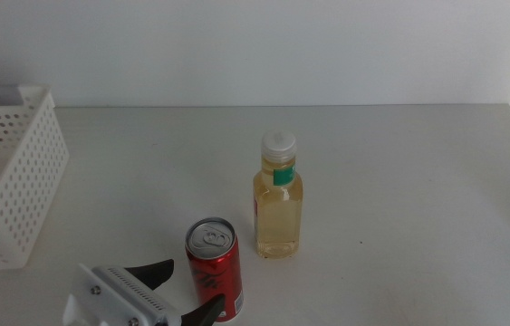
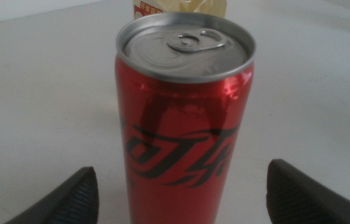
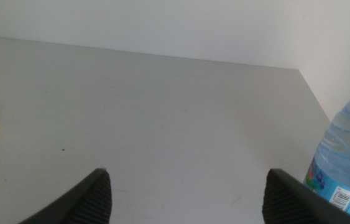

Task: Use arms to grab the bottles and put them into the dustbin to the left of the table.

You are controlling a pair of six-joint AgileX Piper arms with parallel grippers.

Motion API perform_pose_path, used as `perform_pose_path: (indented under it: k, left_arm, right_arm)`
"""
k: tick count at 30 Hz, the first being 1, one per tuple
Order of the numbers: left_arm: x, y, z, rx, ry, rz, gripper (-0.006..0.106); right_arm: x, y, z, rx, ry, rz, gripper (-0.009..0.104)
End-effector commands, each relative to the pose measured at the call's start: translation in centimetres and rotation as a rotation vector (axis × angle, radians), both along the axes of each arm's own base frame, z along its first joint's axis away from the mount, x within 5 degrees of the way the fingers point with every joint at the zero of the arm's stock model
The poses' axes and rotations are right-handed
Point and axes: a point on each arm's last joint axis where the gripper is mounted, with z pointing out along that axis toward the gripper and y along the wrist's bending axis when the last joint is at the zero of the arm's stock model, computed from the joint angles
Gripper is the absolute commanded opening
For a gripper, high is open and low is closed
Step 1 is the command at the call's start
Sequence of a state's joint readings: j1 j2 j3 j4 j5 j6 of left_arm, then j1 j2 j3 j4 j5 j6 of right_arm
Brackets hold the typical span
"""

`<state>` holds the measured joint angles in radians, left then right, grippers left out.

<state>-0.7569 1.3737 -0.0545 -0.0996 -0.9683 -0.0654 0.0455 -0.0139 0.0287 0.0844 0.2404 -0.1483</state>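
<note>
Right now my left tool (image 1: 182, 292) sits at the near edge of the worktop (image 1: 399, 181), spread wide with the red can (image 1: 216, 268) standing upright between its jaws; the left wrist view shows clear space on both sides of the can (image 2: 184, 118), so nothing is gripped yet. To do this grasp well, I'd judge I should stay centred on the can, close around its middle rather than near the rim, and squeeze gently, since a thin can may dent or slip. I'd then lift straight up before swinging away, because the yellow bottle (image 1: 278, 197) stands just beyond and slightly to the side, close enough to be knocked.

My right tool (image 3: 184, 198) waits out of the middle view, released and empty, with the water bottle (image 3: 347, 160) just beside it on the worktop.

Farthest off, at the left edge, the white dustbin (image 1: 5, 177) stands well apart from the can.

Count: one can, one yellow bottle, one water bottle, one dustbin, two tools.
</note>
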Motion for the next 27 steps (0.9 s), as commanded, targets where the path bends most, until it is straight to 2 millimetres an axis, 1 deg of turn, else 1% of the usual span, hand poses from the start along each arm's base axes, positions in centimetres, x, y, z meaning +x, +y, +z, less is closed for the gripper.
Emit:
perform_pose_path:
  k: [1, 4, 16, 22, 24, 27]
  left_arm:
    - [0.8, -0.8, 1.1, -0.102, -0.087, 0.001, 0.091]
    - [1.3, -1.2, 0.9, -0.116, -0.106, 0.002, 0.091]
    - [3.8, -3.6, -0.2, -0.117, -0.091, -0.001, 0.091]
    - [4.4, -4.2, -0.6, -0.112, -0.086, -0.001, 0.090]
    - [4.4, -4.3, -0.6, -0.119, -0.097, -0.005, 0.087]
    - [4.4, -4.3, -0.8, -0.117, -0.091, -0.008, 0.075]
  right_arm:
    - [-0.1, -0.1, 1.1, -0.011, -0.103, -0.011, 0.062]
    - [-0.1, -0.1, 1.1, -0.011, -0.103, -0.011, 0.062]
    - [-0.1, -0.1, 1.1, -0.011, -0.103, -0.011, 0.062]
    - [-0.1, -0.1, 1.1, -0.011, -0.103, -0.011, 0.062]
    - [-0.1, -0.1, 1.1, -0.011, -0.103, -0.011, 0.062]
    - [-0.1, -0.1, 1.1, -0.011, -0.103, -0.011, 0.062]
